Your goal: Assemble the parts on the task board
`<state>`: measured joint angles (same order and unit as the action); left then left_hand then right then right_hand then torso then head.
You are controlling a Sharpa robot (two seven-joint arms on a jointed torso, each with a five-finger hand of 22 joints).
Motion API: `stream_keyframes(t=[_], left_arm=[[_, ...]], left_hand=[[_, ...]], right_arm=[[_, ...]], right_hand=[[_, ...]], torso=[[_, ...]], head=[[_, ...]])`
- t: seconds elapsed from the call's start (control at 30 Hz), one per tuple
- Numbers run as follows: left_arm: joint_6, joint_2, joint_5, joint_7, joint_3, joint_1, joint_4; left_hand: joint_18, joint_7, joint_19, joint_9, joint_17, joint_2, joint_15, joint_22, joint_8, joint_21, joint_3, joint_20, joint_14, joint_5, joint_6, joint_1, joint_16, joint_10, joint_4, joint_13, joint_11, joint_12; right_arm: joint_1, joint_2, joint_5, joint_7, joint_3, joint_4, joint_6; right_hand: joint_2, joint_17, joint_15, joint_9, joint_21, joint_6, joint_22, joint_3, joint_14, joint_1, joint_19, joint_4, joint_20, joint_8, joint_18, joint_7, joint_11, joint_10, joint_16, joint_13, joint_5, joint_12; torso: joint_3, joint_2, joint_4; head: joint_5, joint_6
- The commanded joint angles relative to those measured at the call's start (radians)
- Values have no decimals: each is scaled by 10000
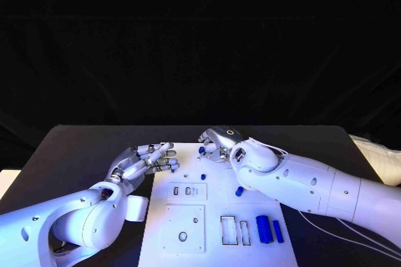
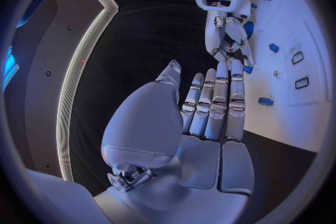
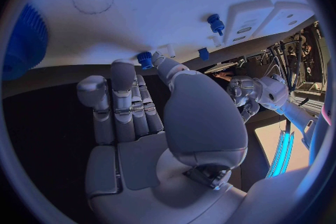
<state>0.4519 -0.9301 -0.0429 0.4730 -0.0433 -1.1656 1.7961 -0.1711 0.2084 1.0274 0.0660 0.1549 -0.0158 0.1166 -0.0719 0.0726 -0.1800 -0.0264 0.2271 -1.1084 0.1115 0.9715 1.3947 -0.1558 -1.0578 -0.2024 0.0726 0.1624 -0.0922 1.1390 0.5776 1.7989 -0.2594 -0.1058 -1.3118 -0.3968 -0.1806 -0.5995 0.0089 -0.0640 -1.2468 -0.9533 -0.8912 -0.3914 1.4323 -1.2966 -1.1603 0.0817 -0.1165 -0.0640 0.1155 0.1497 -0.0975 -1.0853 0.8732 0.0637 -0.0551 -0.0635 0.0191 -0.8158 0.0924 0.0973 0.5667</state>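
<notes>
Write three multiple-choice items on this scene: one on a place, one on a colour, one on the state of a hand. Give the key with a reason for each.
1. Where on the task board do the two long blue bars lie?
A. its near right part
B. its far left corner
C. off the board, on the black table

2. What colour is the small peg standing on the board?
A. red
B. blue
C. yellow

3. How is the left hand?
A. gripping a long bar
B. pressed flat on the board
C. holding nothing, fingers extended, at the board's left edge

Key: 1 A, the head view shows the bars side by side near the board's right front. 2 B, the peg is blue against the white plate. 3 C, the left wrist view shows straight fingers with nothing between them.
</notes>
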Motion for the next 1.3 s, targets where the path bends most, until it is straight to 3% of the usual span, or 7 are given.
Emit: stream_keyframes(t=[0.03, 0.33, 0.53, 0.63, 0.83, 1.07, 1.3], left_arm=[[-180, -2, -18, 48, 8, -11, 22], [-228, -24, -32, 41, 8, -11, 7], [-225, -48, -35, 54, 8, -10, -37], [-239, -34, -36, 54, 8, -10, -76], [-270, -7, -37, 36, 7, -8, -124], [-315, 24, -37, -8, 6, -5, -167], [-355, 41, -37, -40, 6, -3, -166]], left_hand=[[-116, 34, 55, -7, 14, -13, 36, 10, -32, 51, 11, 13, 12, -30, -40, 108, 61, 35, 58, -16, 15, 57], [-116, 32, 55, -8, 22, -11, 38, 12, -36, 59, 12, 14, 17, -32, -47, 119, 67, 45, 75, -19, 17, 65], [-116, 32, 55, -9, 23, -10, 38, 12, -37, 60, 12, 14, 18, -32, -48, 121, 69, 46, 78, -20, 17, 66], [-116, 32, 55, -9, 23, -10, 38, 12, -37, 60, 12, 14, 18, -32, -48, 121, 69, 46, 78, -20, 17, 66], [-116, 29, 55, -9, 29, -6, 39, 14, -40, 67, 11, 14, 21, -32, -52, 132, 74, 51, 92, -21, 16, 71], [-115, 32, 56, -10, 36, -2, 39, 16, -45, 73, 11, 15, 25, -33, -61, 141, 79, 60, 106, -24, 19, 78], [-115, 34, 56, -11, 39, 0, 40, 16, -47, 76, 11, 15, 26, -33, -65, 144, 81, 65, 112, -26, 20, 82]], right_arm=[[-1, 31, 38, -7, -1, -90, -270], [-9, 1516, -640, 68, -158, -1685, -1210], [-9, 2791, -1785, -469, -377, -2593, -493], [-8, 3177, -2386, -790, -441, -2589, 180], [-18, 3286, -2823, -1175, -472, -2230, 688], [-87, 3207, -2842, -1412, -479, -2009, 1092], [-166, 3103, -2798, -1489, -481, -1984, 1370]], right_hand=[[58, 29, 1, -20, 37, 27, 18, 108, -20, -166, 37, 38, -3, 6, 152, 7, 13, 40, -29, 14, 21, -1], [231, -1194, -172, -91, -630, -765, -1229, 57, 384, -463, -795, 324, 115, -133, -71, -45, 250, -1467, 1112, 203, -644, -519], [-165, -2312, -399, -42, -1140, -737, -2177, 346, 594, -303, -1364, 525, 313, -12, -246, -151, 538, -3184, 2055, 786, -703, -1402], [-368, -3672, -491, -26, -1571, -561, -3006, 885, 780, -232, -1855, 676, 425, 5, -405, -237, 630, -3605, 3105, 1356, -1084, -1957], [-95, -4560, -466, -47, -1798, -464, -3395, 2470, 664, -604, -1972, 1344, 432, -24, -463, -251, 627, -2807, 3871, 3550, -1466, -3554], [167, -6039, -413, -59, -2028, -566, -3880, 3085, 818, -999, -2222, 1941, 431, -78, -536, -228, 623, -2768, 4867, 8033, -1655, -7668], [114, -7272, -376, -59, -2312, -559, -4514, 3475, 974, -885, -2605, 2039, 333, -96, -669, -183, 546, -3236, 5636, 10981, -1617, -10551]], torso=[[-4, -6, 1], [7, 14, -32], [-16, 44, -212], [-23, 68, -287], [-63, 84, -330], [-45, 69, -298], [-28, 74, -305]], head=[[-4, 0], [97, -81], [74, -109], [50, -121], [12, -109], [56, -96], [16, -66]])
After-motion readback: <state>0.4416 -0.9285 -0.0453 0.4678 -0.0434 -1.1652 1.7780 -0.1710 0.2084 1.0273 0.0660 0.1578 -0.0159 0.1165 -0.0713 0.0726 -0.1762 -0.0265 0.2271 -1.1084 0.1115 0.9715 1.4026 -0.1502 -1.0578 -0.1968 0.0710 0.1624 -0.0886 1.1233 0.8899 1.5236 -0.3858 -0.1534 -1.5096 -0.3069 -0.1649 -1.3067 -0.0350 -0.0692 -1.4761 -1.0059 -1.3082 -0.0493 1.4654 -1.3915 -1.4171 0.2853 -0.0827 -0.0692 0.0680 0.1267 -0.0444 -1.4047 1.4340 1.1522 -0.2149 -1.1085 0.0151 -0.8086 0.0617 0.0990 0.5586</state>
